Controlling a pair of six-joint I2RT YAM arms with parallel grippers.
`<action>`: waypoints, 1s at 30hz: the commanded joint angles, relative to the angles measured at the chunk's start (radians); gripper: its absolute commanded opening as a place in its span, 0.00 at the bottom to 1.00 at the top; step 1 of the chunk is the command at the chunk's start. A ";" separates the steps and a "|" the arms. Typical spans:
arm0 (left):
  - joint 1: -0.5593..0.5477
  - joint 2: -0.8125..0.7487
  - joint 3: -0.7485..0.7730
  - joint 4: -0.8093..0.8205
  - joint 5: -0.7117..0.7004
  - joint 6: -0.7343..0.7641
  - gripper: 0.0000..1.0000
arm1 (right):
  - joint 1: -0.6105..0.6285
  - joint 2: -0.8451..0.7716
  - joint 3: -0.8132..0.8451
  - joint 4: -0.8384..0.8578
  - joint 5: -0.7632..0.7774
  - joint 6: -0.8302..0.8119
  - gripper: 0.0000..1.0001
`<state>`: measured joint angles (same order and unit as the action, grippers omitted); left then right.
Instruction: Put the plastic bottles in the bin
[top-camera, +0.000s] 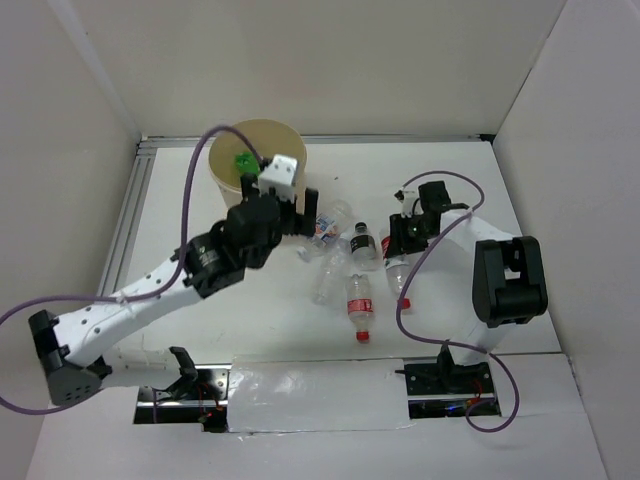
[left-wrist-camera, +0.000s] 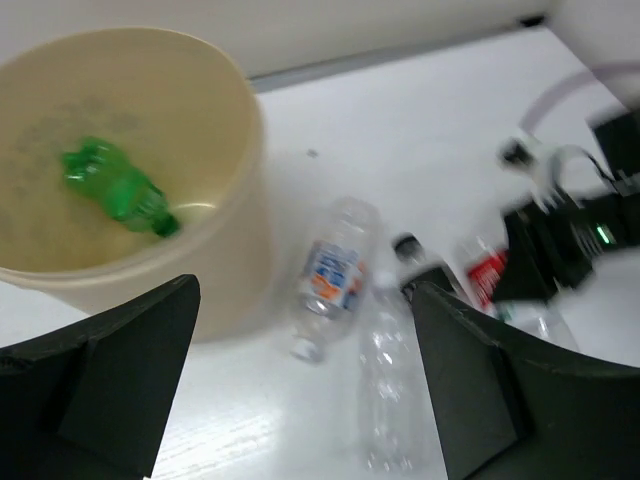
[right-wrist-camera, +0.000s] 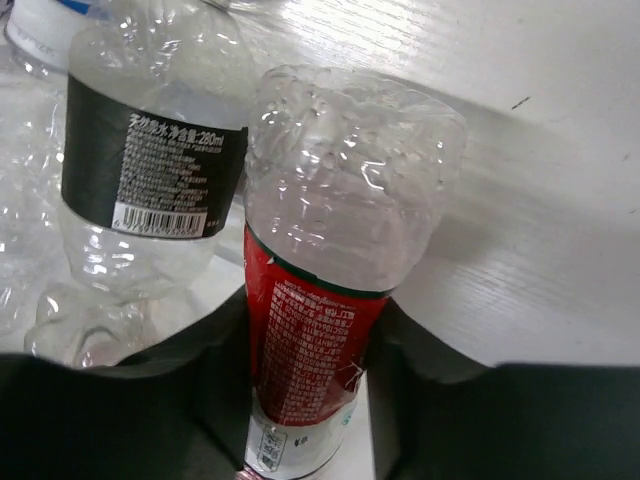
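Five btls lie out on the table (top-camera: 470, 180), all to the right of the bin (top-camera: 225, 170); a sixth, the green btl (left-wrist-camera: 115, 190), is in the bin already. R gripper (right-wrist-camera: 310, 335), farthest from the bin, has its jaws pressed in on the red btl (right-wrist-camera: 345, 190) at the label, mid-body, a finger either side. Good spot imo: label gives some bite.

Looks empty, so very light, thin-walled, crinkly. Squeeze hard and it'll dent, maybe squirt out, since the plastic's slick. Round too, so it rolls if dropped.

L gripper (left-wrist-camera: 305, 290) hangs just right of the bin rim, jaws spread wide, nothing in them. Under it the blue btl (left-wrist-camera: 330, 270) lies just beside the bin wall, w/ the clear btl (left-wrist-camera: 385, 390) next out. The black btl (right-wrist-camera: 150, 170) sits just beside the red btl on the bin side, maybe touching, and prob gets nudged on the lift. The 2nd red btl (top-camera: 360, 305) lies nearer the arm bases, apart from it.

In the way: L arm sits by the bin's right side, on the R arm's path to the bin, plus the loose btls between. Needs a high carry, w/ L arm out first.
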<state>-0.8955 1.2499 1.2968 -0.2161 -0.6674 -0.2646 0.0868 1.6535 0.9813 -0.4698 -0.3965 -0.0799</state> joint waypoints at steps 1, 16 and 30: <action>-0.104 -0.075 -0.152 0.046 0.081 0.033 1.00 | -0.019 -0.036 0.095 -0.055 -0.008 -0.079 0.36; -0.286 0.045 -0.484 0.116 0.029 -0.366 1.00 | 0.232 0.090 0.980 0.387 -0.314 -0.095 0.24; -0.296 0.173 -0.475 0.089 -0.058 -0.387 1.00 | 0.469 0.615 1.457 0.560 -0.255 0.094 0.81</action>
<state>-1.1870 1.3899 0.8108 -0.1497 -0.6617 -0.6319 0.5610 2.2448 2.3497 0.0322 -0.6785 -0.0315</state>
